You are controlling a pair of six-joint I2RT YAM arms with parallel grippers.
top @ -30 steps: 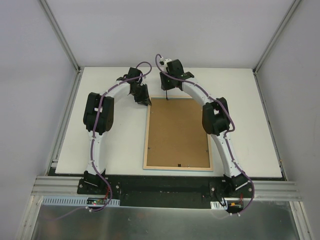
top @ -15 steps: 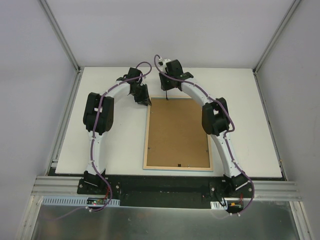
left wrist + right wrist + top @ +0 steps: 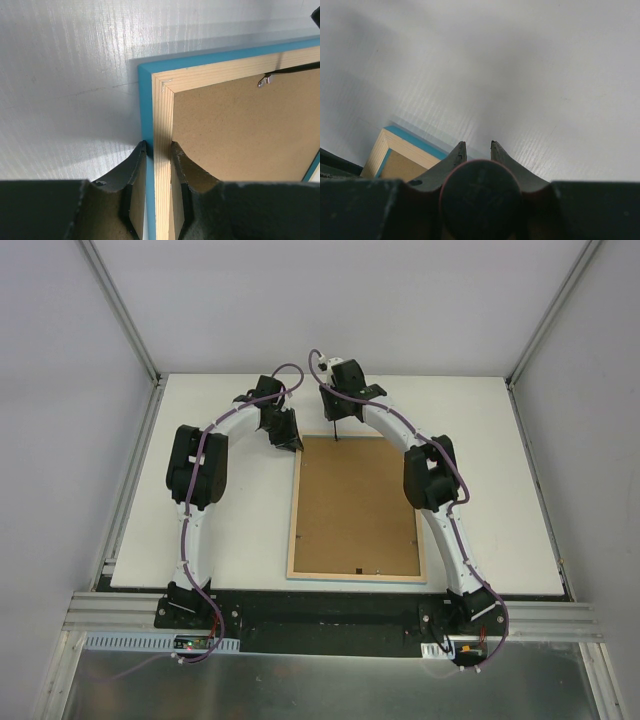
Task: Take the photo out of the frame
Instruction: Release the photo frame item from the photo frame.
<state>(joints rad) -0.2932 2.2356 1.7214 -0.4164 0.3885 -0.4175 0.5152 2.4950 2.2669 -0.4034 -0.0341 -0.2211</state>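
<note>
Pinning job, left side: left gripper (image 3: 159, 145) jaws pinch the left rail of the frame (image 3: 355, 505) near its far corner, face-down on the bench (image 3: 220, 530). No photo visible; probably under the brown back panel (image 3: 235, 130). Right gripper (image 3: 475, 145) jaws clamp a screwdriver (image 3: 480, 192), tip at the metal tab (image 3: 264, 80). Best done by holding the rail firm, swinging the tab aside gently, not gouging the board.

The frame (image 3: 356, 508) lies flat, brown back upward.

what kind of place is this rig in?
Probably a robot lab cell: white table, plain grey walls, left arm and right arm on an aluminium rail.
</note>
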